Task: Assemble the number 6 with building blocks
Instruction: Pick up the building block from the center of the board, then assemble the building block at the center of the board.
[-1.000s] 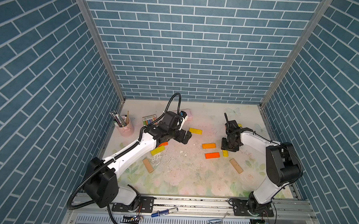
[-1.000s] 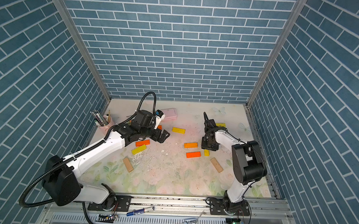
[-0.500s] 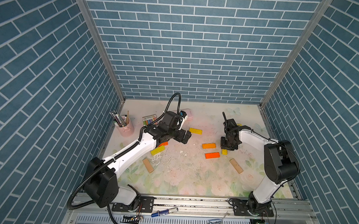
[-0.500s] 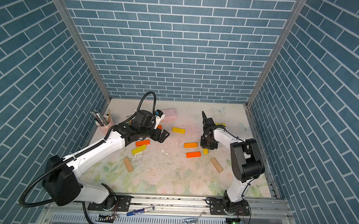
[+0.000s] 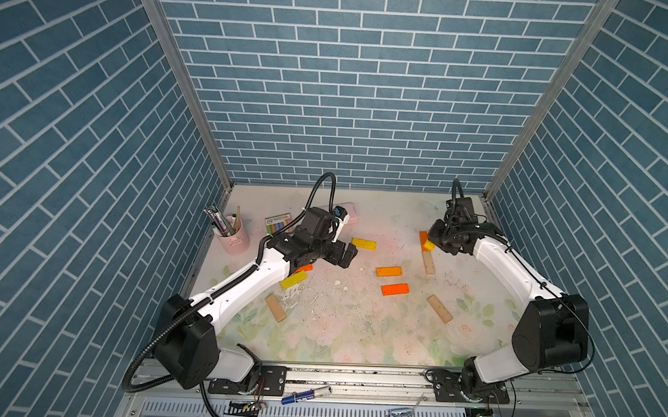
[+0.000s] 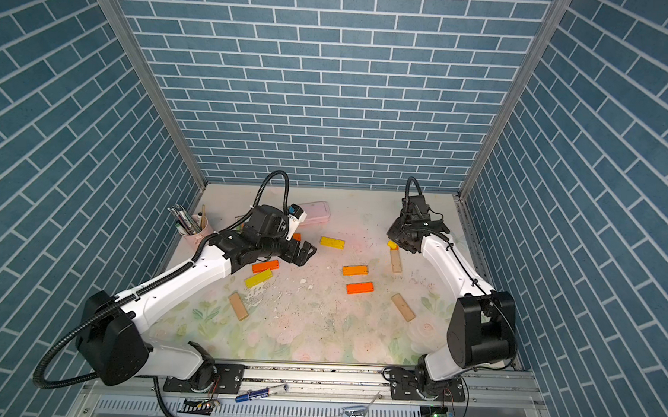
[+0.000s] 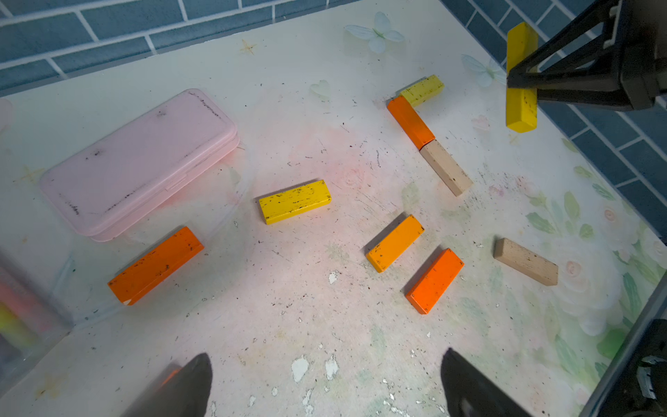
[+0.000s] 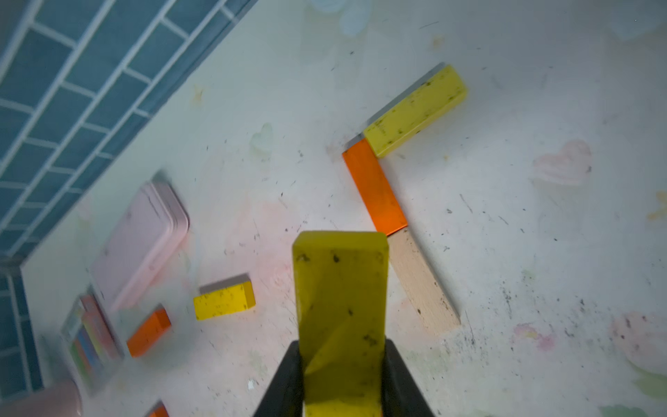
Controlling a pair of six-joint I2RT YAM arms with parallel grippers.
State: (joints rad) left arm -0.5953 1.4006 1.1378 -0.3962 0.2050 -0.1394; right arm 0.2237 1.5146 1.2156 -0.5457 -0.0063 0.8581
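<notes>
Right gripper (image 8: 341, 364) clamped on yellow block (image 8: 341, 285); block upright, off table (image 5: 358, 334), near back right corner. Left gripper (image 7: 326, 361) fingers spread wide, empty, above table left of centre. L of three blocks (image 7: 410, 122) touching end to end near held one. Loose blocks (image 7: 395, 242) flat mid-table.

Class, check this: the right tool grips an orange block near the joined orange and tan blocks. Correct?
No. The right tool grips a yellow block, not an orange one, near the joined orange block and tan block; the right wrist view shows it.
</notes>
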